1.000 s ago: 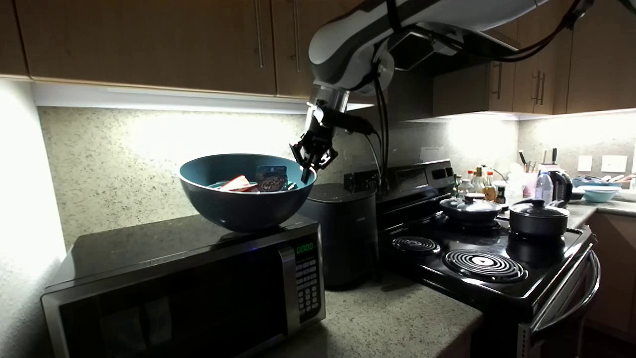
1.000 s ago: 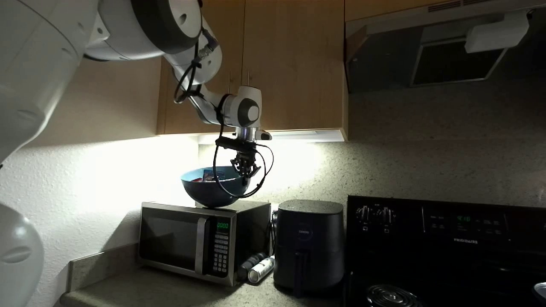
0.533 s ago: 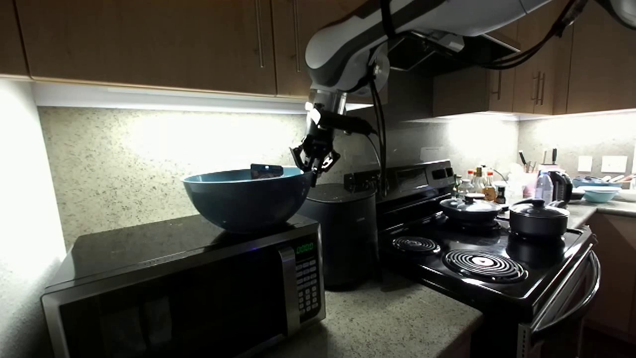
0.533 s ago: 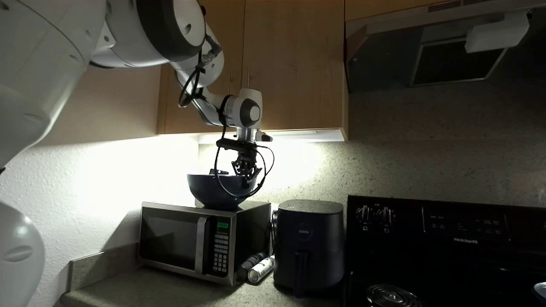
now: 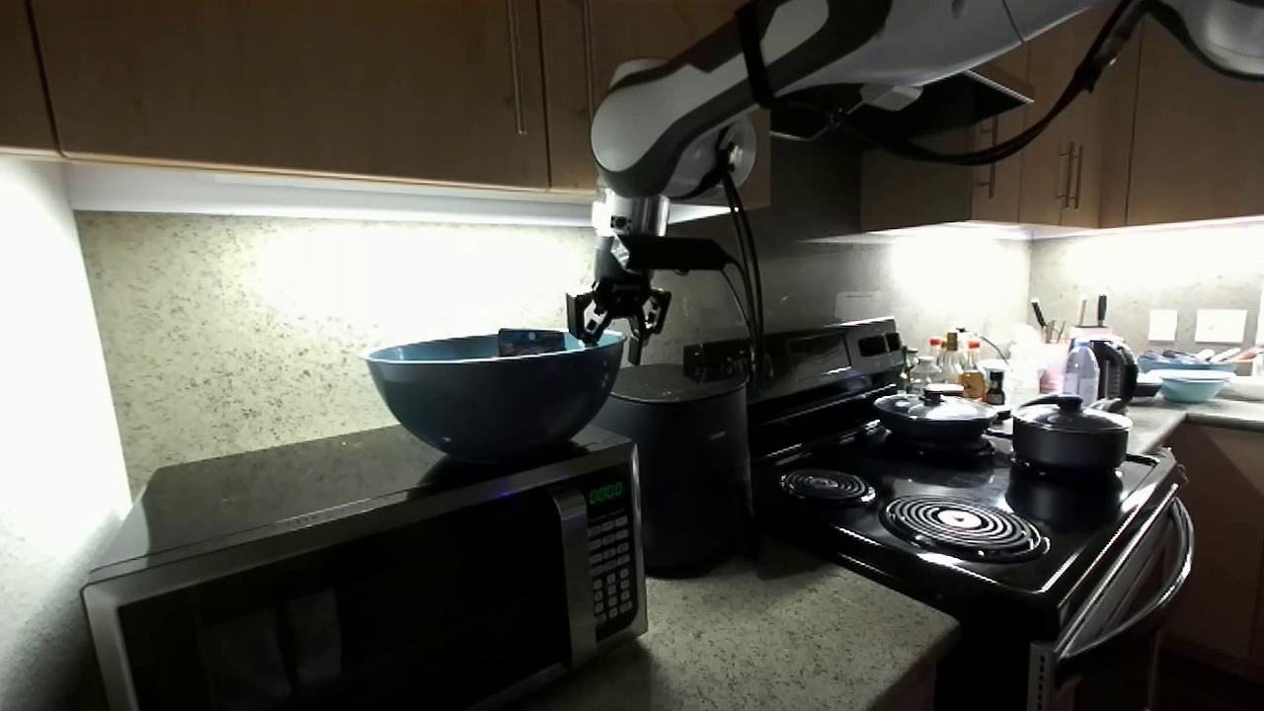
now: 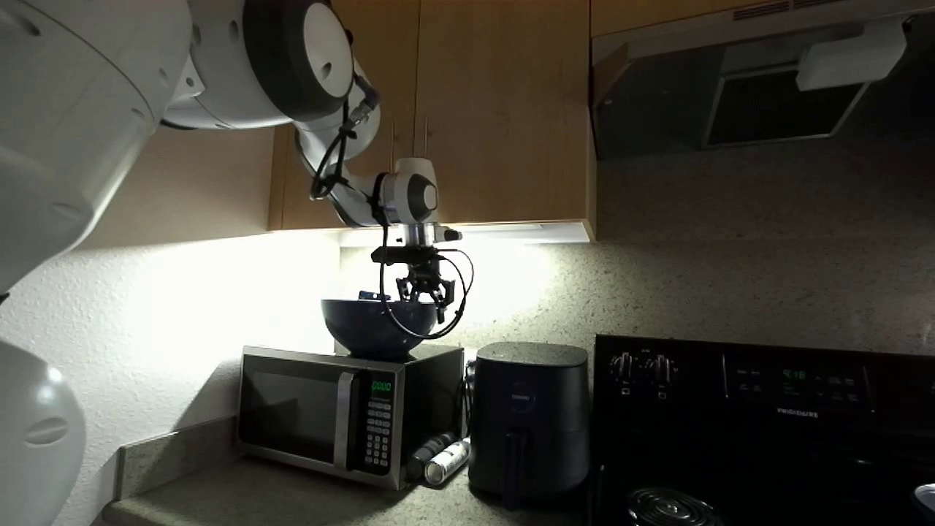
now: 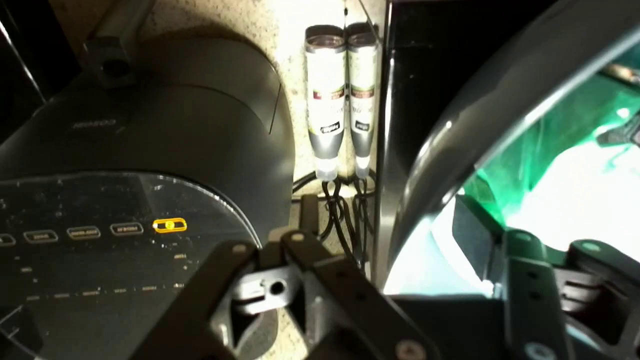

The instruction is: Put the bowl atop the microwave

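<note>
The large dark blue-teal bowl [image 5: 484,410] sits level on top of the silver-grey microwave [image 5: 346,592], towards the end with the control panel. A dark blue packet [image 5: 530,343] shows above its rim. In both exterior views my gripper [image 5: 612,348] is over the rim on the air-fryer side, one finger inside the bowl and one outside. The wrist view shows the jaws spread, with the bowl's wall [image 7: 470,120] between the fingers and gaps beside it. Green wrapping [image 7: 535,150] is visible inside the bowl. The bowl's underside is hidden.
A dark air fryer [image 6: 529,424] stands beside the microwave, with two bottles [image 6: 447,462] lying between them. Wooden cabinets [image 6: 504,109] hang above the arm's wrist. The black stove [image 5: 958,513] bears two lidded pots. A cable [image 6: 431,334] loops beside the gripper.
The bowl was tilted with its rim held in the shut gripper; it has settled level on the microwave. The jaws have since spread off the rim, and the gripper has turned more upright.
</note>
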You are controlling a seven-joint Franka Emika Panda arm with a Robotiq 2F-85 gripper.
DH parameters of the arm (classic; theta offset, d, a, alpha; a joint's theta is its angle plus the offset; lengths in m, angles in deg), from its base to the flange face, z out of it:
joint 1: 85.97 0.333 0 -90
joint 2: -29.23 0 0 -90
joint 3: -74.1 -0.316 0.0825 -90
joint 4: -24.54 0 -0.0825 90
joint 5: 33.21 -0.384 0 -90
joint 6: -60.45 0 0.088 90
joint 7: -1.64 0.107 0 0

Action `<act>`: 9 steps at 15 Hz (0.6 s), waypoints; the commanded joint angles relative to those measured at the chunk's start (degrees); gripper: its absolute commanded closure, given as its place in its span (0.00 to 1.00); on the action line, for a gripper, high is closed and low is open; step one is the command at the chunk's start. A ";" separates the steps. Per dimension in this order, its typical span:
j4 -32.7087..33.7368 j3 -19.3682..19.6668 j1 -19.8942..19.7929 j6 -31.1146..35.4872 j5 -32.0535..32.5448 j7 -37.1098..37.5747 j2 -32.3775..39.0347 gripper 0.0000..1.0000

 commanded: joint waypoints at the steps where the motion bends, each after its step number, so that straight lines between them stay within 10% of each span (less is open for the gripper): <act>1: -2.80 0.82 1.23 5.22 5.05 -0.81 -3.50 0.01; 9: -12.86 1.62 1.88 16.10 12.99 1.95 -12.34 0.00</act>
